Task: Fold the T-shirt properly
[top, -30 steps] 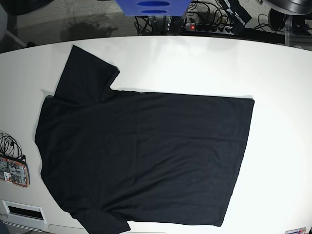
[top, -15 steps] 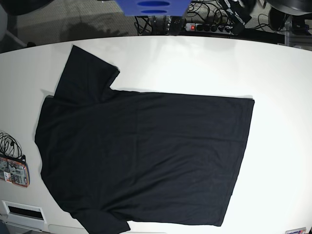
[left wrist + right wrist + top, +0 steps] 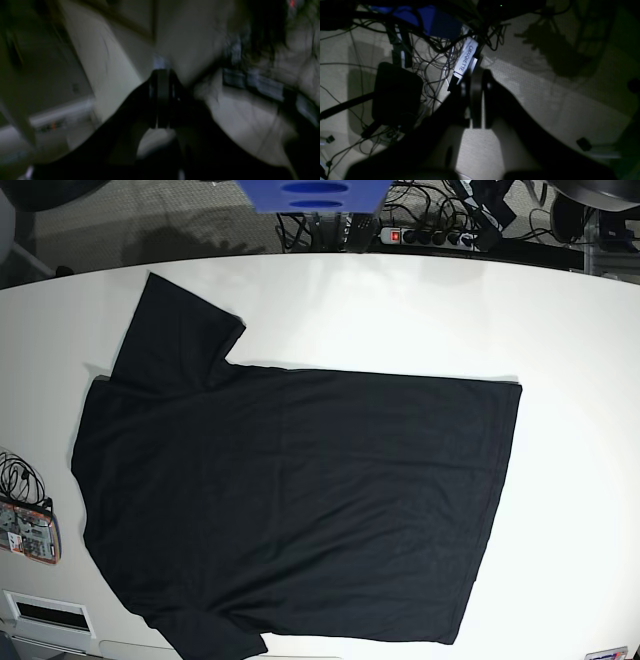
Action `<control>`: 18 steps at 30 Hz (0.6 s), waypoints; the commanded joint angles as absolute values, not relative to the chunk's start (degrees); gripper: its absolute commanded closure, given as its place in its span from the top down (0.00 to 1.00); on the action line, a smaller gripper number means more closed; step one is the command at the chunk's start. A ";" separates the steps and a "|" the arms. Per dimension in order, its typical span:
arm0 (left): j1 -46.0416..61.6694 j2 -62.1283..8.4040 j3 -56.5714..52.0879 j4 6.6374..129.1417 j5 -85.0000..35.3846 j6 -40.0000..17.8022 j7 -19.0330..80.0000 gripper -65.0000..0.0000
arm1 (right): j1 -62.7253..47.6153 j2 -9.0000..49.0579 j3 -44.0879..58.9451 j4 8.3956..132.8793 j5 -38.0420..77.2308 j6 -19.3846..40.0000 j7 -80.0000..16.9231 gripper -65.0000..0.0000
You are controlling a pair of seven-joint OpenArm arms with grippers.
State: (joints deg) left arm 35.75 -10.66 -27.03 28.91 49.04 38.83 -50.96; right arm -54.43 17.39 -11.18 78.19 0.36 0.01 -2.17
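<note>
The black T-shirt (image 3: 290, 500) lies spread flat on the white table (image 3: 560, 340), with one sleeve (image 3: 175, 330) pointing to the far left and the other at the near edge (image 3: 215, 635). Only parts of the arms show at the top corners of the base view. My left gripper (image 3: 162, 75) is shut with nothing in it, seen against a blurred room in the left wrist view. My right gripper (image 3: 475, 75) is shut and empty too, hanging over a carpeted floor strewn with cables. The T-shirt does not appear in either wrist view.
Behind the table's far edge sit a power strip with cables (image 3: 420, 235) and a blue object (image 3: 312, 194). A small packet with a cord (image 3: 28, 530) and a white device (image 3: 48, 612) lie at the table's left edge. A black box (image 3: 396, 92) and a labelled tag (image 3: 466, 58) sit on the floor.
The T-shirt lies as before. Dark shapes behind the table's far edge at the top right have shifted a little.
</note>
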 commanded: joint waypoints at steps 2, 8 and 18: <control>39.16 -10.33 -30.46 33.54 46.02 40.00 -60.70 0.00 | -55.78 18.33 -11.21 78.64 0.40 0.04 -1.63 0.00; 39.69 -7.52 -37.93 40.75 46.29 40.00 -60.35 0.00 | -55.78 18.33 -11.21 78.64 0.40 0.04 -1.63 0.00; 44.09 -7.69 -27.21 41.89 58.68 40.00 -61.58 0.00 | -55.78 18.33 -11.21 78.81 0.40 0.04 -1.63 0.00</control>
State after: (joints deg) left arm 42.85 -7.33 -27.00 41.47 59.37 39.24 -61.04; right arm -54.59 18.06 -11.16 78.22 0.38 0.01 -2.31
